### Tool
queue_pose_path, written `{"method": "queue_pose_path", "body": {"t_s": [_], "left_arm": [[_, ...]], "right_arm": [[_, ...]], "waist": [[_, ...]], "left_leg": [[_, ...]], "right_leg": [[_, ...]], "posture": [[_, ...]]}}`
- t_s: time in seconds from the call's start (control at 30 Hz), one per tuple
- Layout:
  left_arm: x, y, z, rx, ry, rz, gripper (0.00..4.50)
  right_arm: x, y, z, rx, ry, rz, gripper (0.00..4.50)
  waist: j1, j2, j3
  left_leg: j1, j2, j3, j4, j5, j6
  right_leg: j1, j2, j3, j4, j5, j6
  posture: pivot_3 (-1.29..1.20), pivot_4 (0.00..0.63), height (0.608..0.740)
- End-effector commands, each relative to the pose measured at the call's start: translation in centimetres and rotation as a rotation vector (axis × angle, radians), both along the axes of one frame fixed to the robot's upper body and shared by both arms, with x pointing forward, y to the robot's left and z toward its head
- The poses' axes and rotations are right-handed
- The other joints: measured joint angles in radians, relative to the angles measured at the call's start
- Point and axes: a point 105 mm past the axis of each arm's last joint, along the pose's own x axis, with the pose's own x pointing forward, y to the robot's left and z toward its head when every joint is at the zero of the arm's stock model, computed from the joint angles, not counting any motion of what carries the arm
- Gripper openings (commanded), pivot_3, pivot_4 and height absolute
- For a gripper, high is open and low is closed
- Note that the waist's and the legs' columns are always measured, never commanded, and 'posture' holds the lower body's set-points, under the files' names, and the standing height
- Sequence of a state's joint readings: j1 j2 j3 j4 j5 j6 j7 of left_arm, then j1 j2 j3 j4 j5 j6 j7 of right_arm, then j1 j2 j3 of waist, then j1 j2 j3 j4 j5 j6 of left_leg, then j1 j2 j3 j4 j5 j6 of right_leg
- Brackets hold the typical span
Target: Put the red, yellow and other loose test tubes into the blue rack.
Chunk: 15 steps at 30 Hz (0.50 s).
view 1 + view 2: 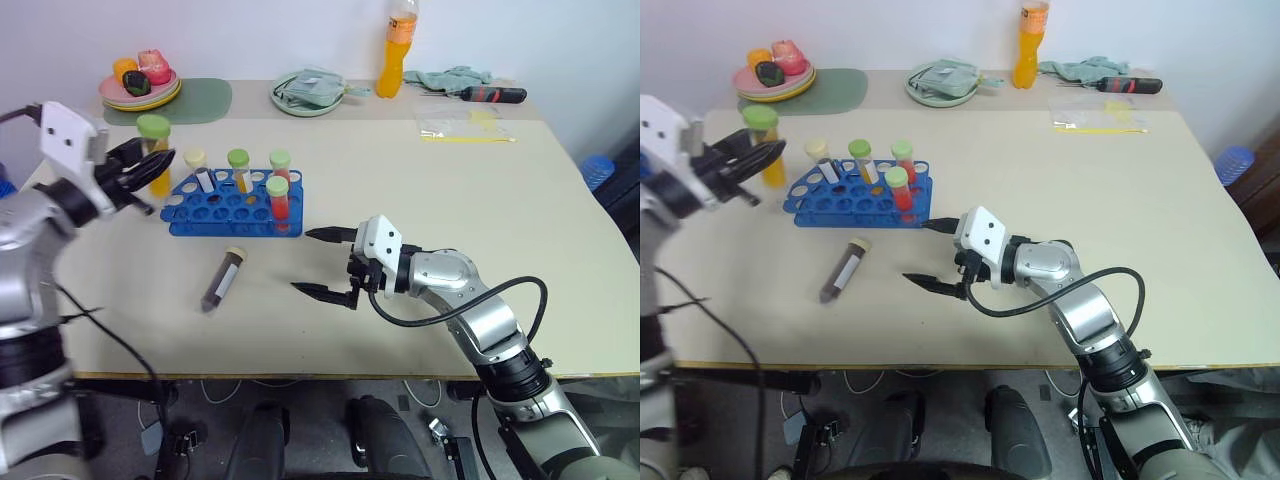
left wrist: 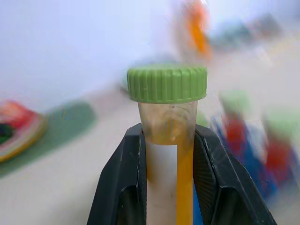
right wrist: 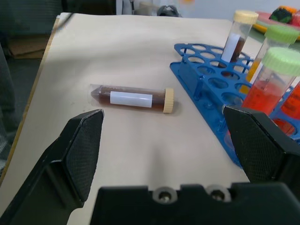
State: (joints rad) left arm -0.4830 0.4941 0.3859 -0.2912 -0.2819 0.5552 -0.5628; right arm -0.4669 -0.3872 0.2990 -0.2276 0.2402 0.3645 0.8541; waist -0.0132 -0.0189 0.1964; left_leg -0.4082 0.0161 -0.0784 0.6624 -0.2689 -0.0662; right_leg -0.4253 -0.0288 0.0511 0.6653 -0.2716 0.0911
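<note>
Holding the clear plastic tube of yellow liquid with a green screw cap (image 2: 167, 84), my left tool (image 1: 140, 170) pinches it just below the cap, lifted off the table and hanging upright beside the left end of the low bright-blue plastic rack with rows of round holes (image 1: 232, 205). Several capped tubes stand in that rack already: a cream-capped one, a yellow one and two red-orange ones with green caps. In front of the rack, apart from it, the dark brownish-purple tube with a cream cap and white label (image 3: 132, 98) lies on its side on the pale table (image 1: 450, 200). Further right, my right tool (image 1: 325, 263) hovers low over the table with its two black fingers spread wide and nothing between them, aimed towards that lying tube.

My worry on the left is the grip: the fingers clamp smooth round plastic near the top, so the tube could swing or slide as I carry it, and a tilted tip would catch a hole's rim rather than drop in. Coming in low could also knock the tubes already standing. On the right, the lying tube can roll away if one finger touches it first.
</note>
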Motion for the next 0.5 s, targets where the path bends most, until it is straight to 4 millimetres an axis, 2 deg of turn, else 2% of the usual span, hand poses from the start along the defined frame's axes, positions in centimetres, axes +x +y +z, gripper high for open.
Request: {"method": "queue_pose_path", "body": {"t_s": [0.03,0.2,0.5], "left_arm": [[-0.8,-2.6,0.5,-0.014,-0.144,0.136,0.75],[-0.2,-4.6,-2.7,-0.032,-0.144,0.244,0.75],[2.3,-6.0,-4.6,-0.051,-0.116,0.254,0.75]], "right_arm": [[0.0,0.3,0.9,0.026,-0.031,0.011,4.50],[0.2,0.6,1.1,0.034,-0.031,0.008,4.50],[0.4,0.5,1.3,0.053,-0.037,-0.032,4.50]], "waist": [[-0.001,0.000,0.000],[-0.008,0.000,0.000],[0.000,0.000,0.000]], "left_leg": [[0.000,-0.001,0.001,0.000,0.000,0.000],[0.002,0.000,0.001,0.000,0.000,0.000],[0.002,0.000,0.001,0.000,0.000,0.000]], "right_leg": [[0.000,-0.001,0.001,0.000,0.000,0.000],[0.000,0.002,0.001,0.001,0.000,0.000],[0.000,0.001,0.001,0.000,0.001,0.000]], "posture": [[0.00,0.150,0.740],[0.00,0.150,0.740],[0.00,0.150,0.740]]}}
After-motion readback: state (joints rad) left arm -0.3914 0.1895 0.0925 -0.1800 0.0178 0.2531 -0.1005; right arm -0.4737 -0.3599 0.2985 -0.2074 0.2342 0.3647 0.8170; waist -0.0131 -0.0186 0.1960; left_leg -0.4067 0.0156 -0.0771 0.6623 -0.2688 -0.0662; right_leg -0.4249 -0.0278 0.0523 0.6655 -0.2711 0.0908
